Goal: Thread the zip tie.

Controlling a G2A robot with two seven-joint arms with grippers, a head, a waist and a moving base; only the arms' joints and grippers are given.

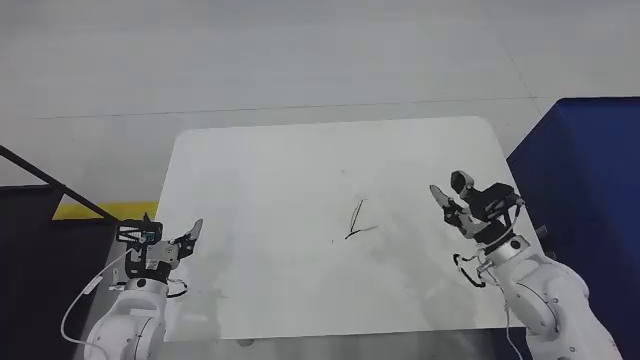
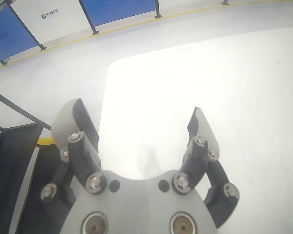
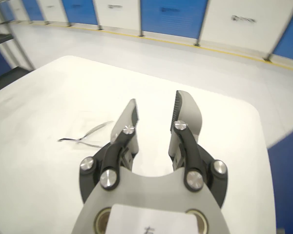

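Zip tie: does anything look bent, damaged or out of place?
The zip tie lies kinked into a sharp V, not straight, on the table. The left gripper and right gripper are open, apart from it.

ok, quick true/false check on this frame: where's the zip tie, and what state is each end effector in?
1. The zip tie lies loose on the table. True.
2. The left end effector and the right end effector are both open. True.
3. The right end effector holds the zip tie. False: it is empty, and the zip tie lies on the table apart from it.
4. In the top view the zip tie is nearer the left end effector. False: it lies nearer the right end effector.
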